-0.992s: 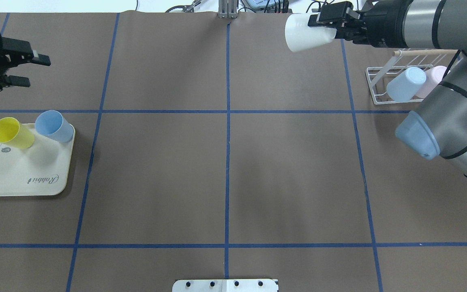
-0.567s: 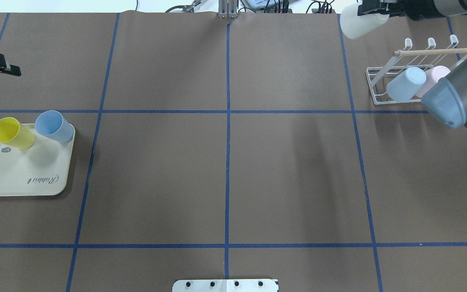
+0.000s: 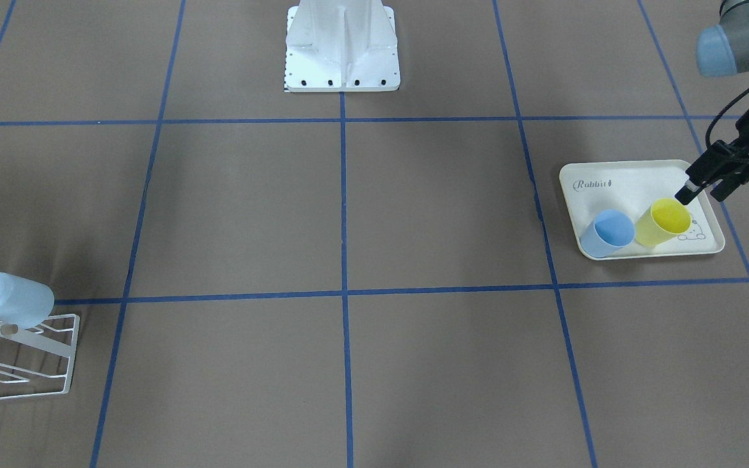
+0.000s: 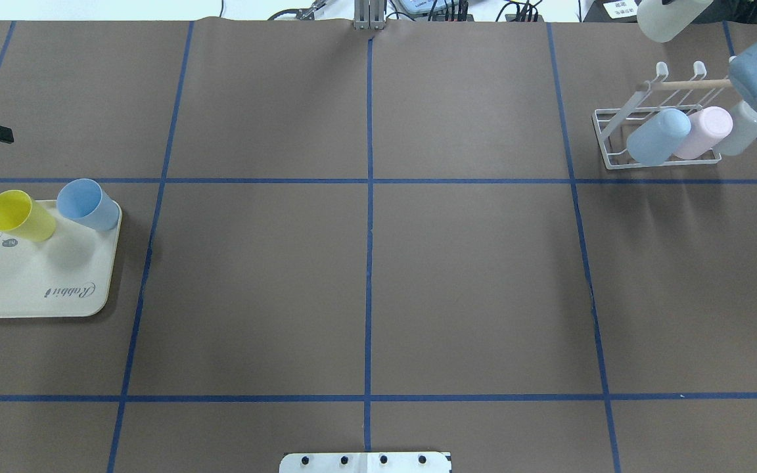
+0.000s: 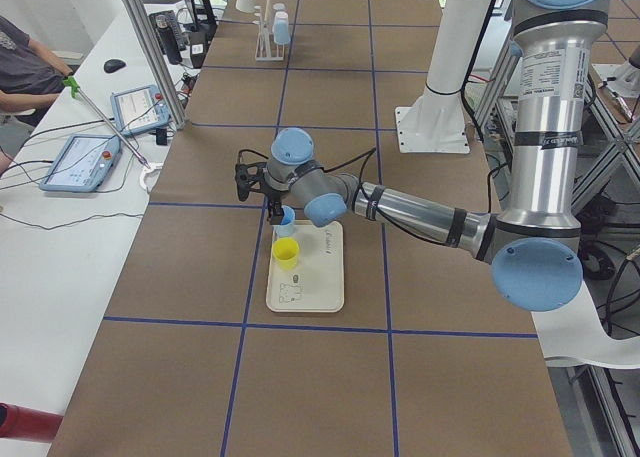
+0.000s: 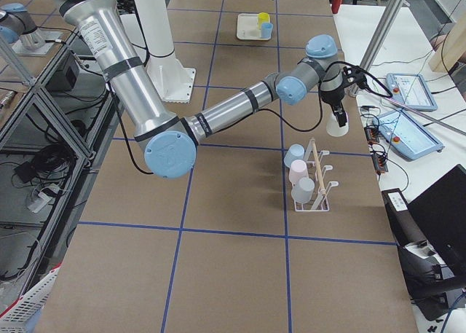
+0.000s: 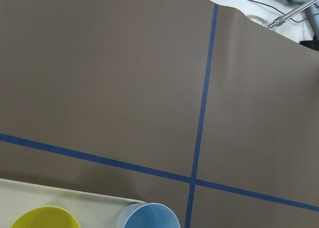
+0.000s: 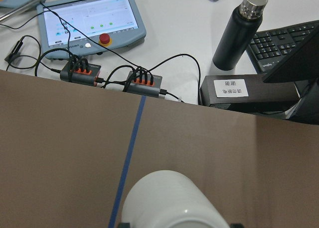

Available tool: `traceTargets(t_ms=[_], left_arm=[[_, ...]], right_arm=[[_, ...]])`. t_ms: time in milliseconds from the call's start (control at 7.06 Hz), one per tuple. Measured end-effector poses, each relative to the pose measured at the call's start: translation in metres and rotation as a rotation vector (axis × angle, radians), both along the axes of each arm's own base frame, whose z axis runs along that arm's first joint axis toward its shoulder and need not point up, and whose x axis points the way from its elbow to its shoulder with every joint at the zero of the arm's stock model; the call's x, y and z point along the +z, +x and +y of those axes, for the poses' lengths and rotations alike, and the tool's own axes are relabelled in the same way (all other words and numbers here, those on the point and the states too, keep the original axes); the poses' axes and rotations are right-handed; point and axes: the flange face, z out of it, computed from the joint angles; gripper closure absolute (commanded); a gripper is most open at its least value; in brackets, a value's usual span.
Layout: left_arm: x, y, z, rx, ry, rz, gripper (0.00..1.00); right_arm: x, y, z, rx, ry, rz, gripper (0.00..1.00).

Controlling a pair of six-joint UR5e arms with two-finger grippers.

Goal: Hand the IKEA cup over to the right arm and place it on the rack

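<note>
My right gripper (image 6: 338,119) is shut on a white cup (image 4: 671,20), held nearly vertical in the air over the table's far right edge, beyond the rack (image 4: 615,141). The cup fills the bottom of the right wrist view (image 8: 172,200). The white wire rack with its wooden dowel (image 4: 684,83) holds a light-blue cup (image 4: 658,136), a pink cup (image 4: 704,131) and a pale cup (image 4: 743,128). My left gripper (image 3: 701,190) is open and empty, high above the table, beyond the far rim of the tray.
A cream rabbit-print tray (image 4: 37,282) at the left holds a yellow cup (image 4: 20,215) and a blue cup (image 4: 88,204), both upright. Beyond the table's far edge are cables, a tablet (image 8: 92,18), a dark bottle (image 8: 239,31) and a keyboard.
My right arm has carried the white cup rightwards and farther out, past the rack's far side. My left gripper has drawn back to the left, almost out of the overhead view.
</note>
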Motion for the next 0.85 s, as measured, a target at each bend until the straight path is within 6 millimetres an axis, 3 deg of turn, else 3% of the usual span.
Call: traceTargets(t_ms=[283, 850], left_arm=[[0.002, 0.0, 0.001, 0.012, 0.012, -0.013, 0.0], [0.003, 0.001, 0.001, 0.021, 0.021, -0.019, 0.0]], right_arm=[[0.032, -0.004, -0.012, -0.044, -0.045, 0.017, 0.77], [0.065, -0.025, -0.013, -0.09, -0.093, 0.032, 0.7]])
